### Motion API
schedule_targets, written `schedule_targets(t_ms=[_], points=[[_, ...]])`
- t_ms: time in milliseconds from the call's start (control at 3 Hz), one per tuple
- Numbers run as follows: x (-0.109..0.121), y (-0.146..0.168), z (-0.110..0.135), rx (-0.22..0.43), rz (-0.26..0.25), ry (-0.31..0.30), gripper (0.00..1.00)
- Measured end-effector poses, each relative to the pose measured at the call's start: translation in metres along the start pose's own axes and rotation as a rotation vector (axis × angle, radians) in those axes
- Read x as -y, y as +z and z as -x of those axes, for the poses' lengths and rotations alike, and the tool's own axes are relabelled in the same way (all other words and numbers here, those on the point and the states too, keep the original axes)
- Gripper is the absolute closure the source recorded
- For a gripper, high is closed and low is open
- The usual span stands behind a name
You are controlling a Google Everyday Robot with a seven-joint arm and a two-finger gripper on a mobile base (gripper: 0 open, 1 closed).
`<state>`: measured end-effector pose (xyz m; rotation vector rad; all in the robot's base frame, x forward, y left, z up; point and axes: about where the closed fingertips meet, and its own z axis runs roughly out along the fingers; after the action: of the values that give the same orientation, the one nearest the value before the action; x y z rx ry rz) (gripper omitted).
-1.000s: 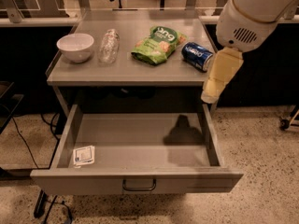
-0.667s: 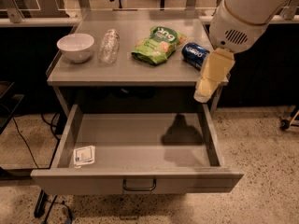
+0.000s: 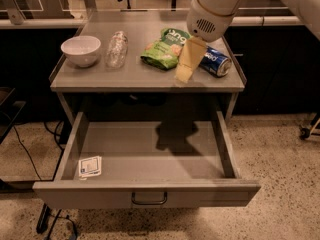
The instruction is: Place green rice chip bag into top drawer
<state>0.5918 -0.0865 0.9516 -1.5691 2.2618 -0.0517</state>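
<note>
The green rice chip bag (image 3: 164, 49) lies on the grey table top, right of centre, with white lettering facing up. My gripper (image 3: 186, 69) hangs from the white arm just to the right of the bag, over the table's front part, between the bag and a blue soda can (image 3: 216, 63). It holds nothing that I can see. The top drawer (image 3: 145, 196) is pulled fully open below the table top, with a dark bar handle on its front and a small white card (image 3: 90, 166) at its front left corner.
A white bowl (image 3: 80, 50) stands at the table's left. A clear plastic bottle (image 3: 116, 48) lies beside it. The arm's shadow falls on the drawer floor. Dark cables and a stand foot lie on the speckled floor at the left.
My gripper and arm have moved left, from beyond the table's right edge past the soda can to beside the green bag. The objects and drawer have not moved.
</note>
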Motion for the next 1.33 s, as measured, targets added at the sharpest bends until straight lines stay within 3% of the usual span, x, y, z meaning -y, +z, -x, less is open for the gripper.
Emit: schedule_targets(t_ms=[333,667,1000,1333], points=[[0.003,0.000,0.002,0.003,-0.001,0.001,0.00],[0.008,0.008,0.019,0.047,0.011,0.045,0.00],[0.028,0.022,0.043,0.072,0.017,0.073,0.00],[0.070,0.056,0.073,0.081,0.048,0.113,0.00]])
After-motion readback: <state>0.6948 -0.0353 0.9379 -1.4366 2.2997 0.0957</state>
